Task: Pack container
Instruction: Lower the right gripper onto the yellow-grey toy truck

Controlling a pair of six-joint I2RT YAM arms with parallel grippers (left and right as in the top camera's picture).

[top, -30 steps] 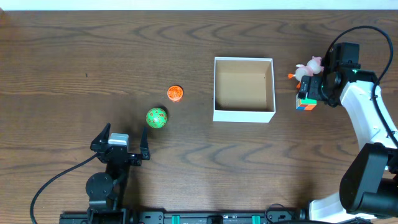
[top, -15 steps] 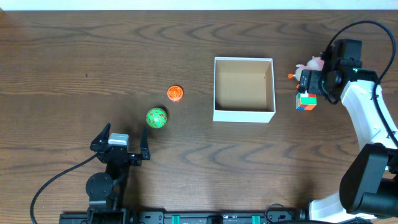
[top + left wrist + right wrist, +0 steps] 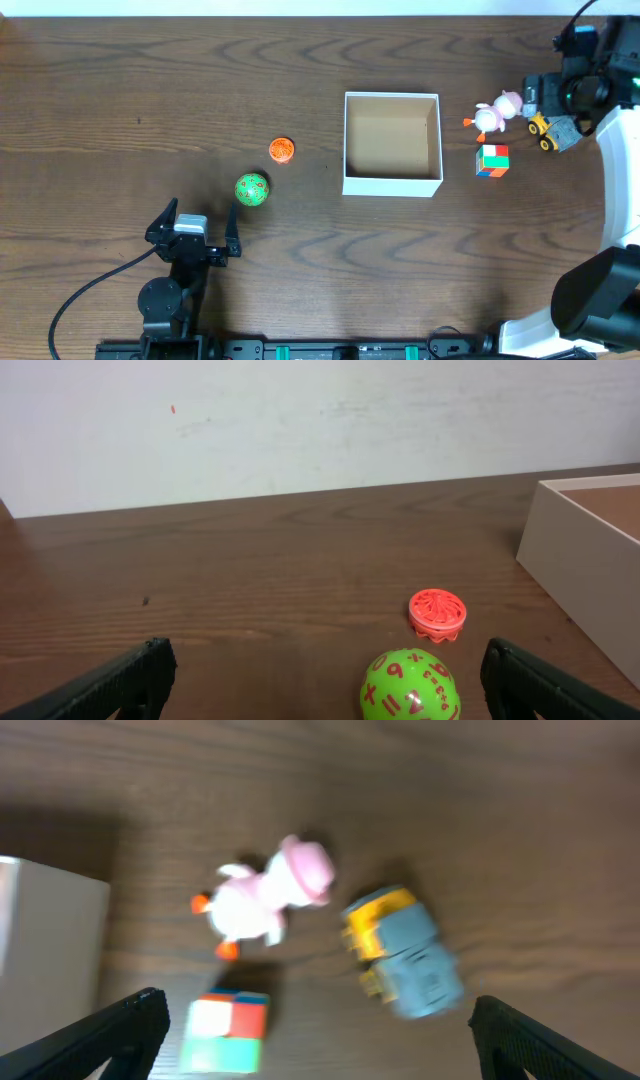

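The container [image 3: 392,183] is a square white box with a tan inside, standing open at the table's middle; nothing shows inside it. Its edge shows in the left wrist view [image 3: 585,565] and the right wrist view [image 3: 50,935]. Right of it lie a pink-and-white duck toy [image 3: 495,111] [image 3: 265,900], a coloured cube [image 3: 492,160] [image 3: 225,1030] and a yellow-and-grey toy truck [image 3: 549,130] [image 3: 405,958]. My right gripper [image 3: 562,100] [image 3: 320,1045] is open and empty, above these toys. My left gripper [image 3: 198,216] [image 3: 325,680] is open and empty, just short of a green number ball [image 3: 252,189] [image 3: 410,686].
An orange-red ridged disc [image 3: 282,150] [image 3: 437,614] lies beyond the green ball, left of the container. A pale wall runs behind the table's far edge in the left wrist view. The right wrist view is motion-blurred.
My right gripper has moved up and to the right, away from the cube and duck. The toy truck, hidden under the arm before, now shows. The left arm has not moved.
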